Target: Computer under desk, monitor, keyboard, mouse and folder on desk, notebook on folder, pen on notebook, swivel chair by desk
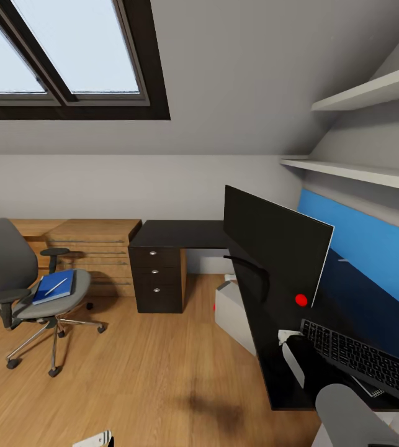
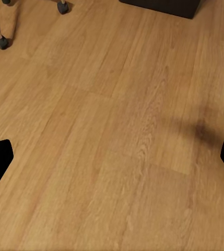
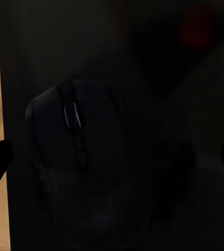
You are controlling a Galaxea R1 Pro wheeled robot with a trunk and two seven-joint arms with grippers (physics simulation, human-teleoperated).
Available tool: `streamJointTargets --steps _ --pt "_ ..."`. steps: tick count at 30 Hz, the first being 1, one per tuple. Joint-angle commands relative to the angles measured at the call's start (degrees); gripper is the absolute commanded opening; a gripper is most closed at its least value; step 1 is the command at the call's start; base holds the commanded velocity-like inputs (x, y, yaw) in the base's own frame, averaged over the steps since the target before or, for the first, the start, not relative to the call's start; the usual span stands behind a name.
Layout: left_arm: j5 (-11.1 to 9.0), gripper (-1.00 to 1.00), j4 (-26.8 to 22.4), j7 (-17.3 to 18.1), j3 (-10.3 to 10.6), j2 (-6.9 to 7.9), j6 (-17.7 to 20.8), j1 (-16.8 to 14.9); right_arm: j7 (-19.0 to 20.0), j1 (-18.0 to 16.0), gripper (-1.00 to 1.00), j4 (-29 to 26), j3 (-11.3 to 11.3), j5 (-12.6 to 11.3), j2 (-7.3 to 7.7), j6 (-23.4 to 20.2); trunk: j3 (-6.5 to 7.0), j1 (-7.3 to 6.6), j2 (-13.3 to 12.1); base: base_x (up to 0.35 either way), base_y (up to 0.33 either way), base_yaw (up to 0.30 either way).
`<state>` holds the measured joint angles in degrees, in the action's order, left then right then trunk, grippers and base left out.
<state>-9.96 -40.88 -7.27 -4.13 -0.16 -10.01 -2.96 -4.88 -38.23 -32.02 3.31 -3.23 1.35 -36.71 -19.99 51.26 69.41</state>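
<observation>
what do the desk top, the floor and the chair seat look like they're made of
Desk: black top, probably lacquered or laminated board; it mirrors the blue wall panel. Floor: looks like light wood planks or laminate, with visible grain and seams. Swivel chair: grey matte seat, likely fabric, on a shiny, chrome-like base.

The desk hid most of the computer. The keyboard ran off the picture's edge, and the right arm covered part of the notebook. The mouse was dark and blurred.
</observation>
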Motion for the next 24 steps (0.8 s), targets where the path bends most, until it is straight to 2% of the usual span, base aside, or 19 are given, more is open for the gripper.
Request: streamJointTargets --steps 1,21,24 --pt "-0.48 1.00 0.01 -0.01 -0.01 -0.02 -0.18 -0.03 -0.30 -0.08 1.00 0.02 0.03 -0.36 -0.01 -0.24 -0.07 0.00 0.04 0.000 0.000 0.000" --pt "-0.50 1.00 0.01 -0.01 -0.01 -0.02 -0.20 -0.03 -0.30 -0.27 1.00 0.66 0.01 -0.37 -0.12 -0.21 -0.07 0.00 0.04 0.000 0.000 0.000" --pt "-0.50 1.00 0.01 -0.02 -0.01 -0.02 -0.21 -0.03 -0.30 -0.27 1.00 0.68 -0.04 -0.37 -0.18 -0.21 -0.61 0.66 1.24 0.000 0.000 0.000"
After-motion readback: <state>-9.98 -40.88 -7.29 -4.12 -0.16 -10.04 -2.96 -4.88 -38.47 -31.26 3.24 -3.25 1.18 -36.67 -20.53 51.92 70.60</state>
